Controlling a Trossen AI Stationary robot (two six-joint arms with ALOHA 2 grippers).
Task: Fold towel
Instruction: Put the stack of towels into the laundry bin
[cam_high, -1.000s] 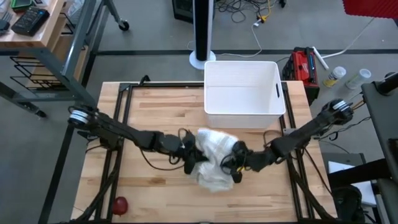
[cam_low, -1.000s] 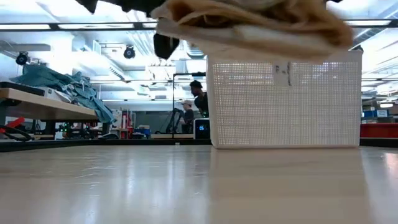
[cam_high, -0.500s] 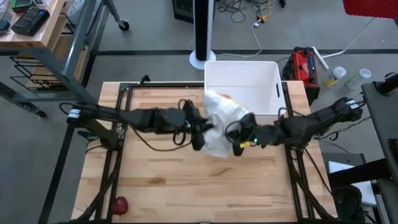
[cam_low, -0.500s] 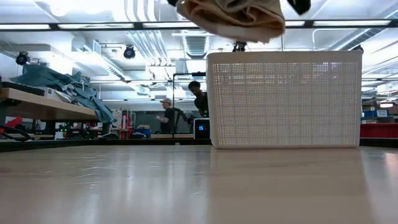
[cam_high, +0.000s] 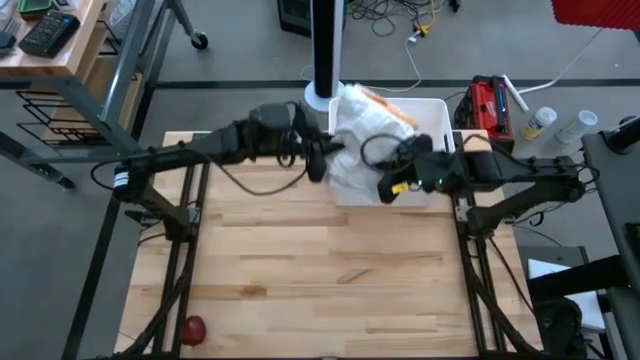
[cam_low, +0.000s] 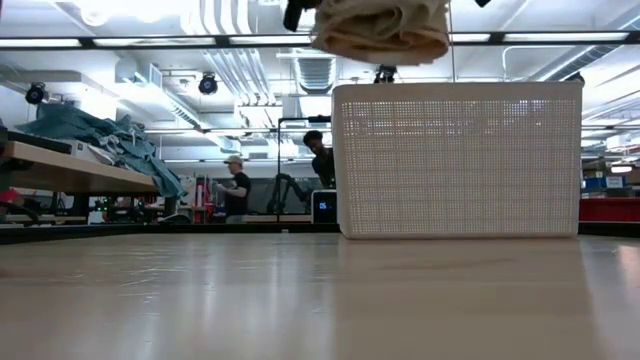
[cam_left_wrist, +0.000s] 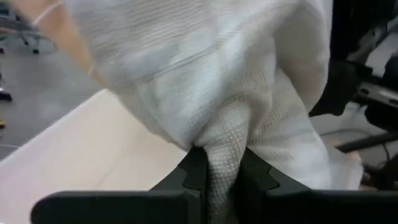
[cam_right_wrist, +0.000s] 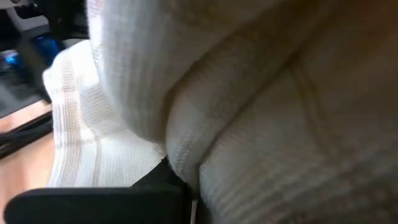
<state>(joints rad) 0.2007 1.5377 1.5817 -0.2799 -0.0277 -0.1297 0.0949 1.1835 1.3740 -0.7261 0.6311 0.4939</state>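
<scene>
High view: towel (cam_high: 365, 135) held bunched in the air over the near-left part of the white basket (cam_high: 440, 120), between both grippers.

The low view adds what the overhead cannot: the towel (cam_low: 380, 28) hangs clear above the basket (cam_low: 457, 160) rim, not touching it, and two people stand far back in the room. The left wrist view shows the left gripper (cam_left_wrist: 222, 177) with jaws nearly closed, pinching a gathered fold of the towel (cam_left_wrist: 205, 74). The right wrist view shows the right gripper (cam_right_wrist: 180, 183) clamped on cloth likewise, with the towel (cam_right_wrist: 249, 112) filling the frame. From above, the left gripper (cam_high: 318, 160) reaches in from the table's left edge and the right gripper (cam_high: 392, 185) from the right, both arms stretched long toward the basket. A red ball (cam_high: 192, 328) lies at the table's (cam_high: 300, 270) near-left corner.
</scene>
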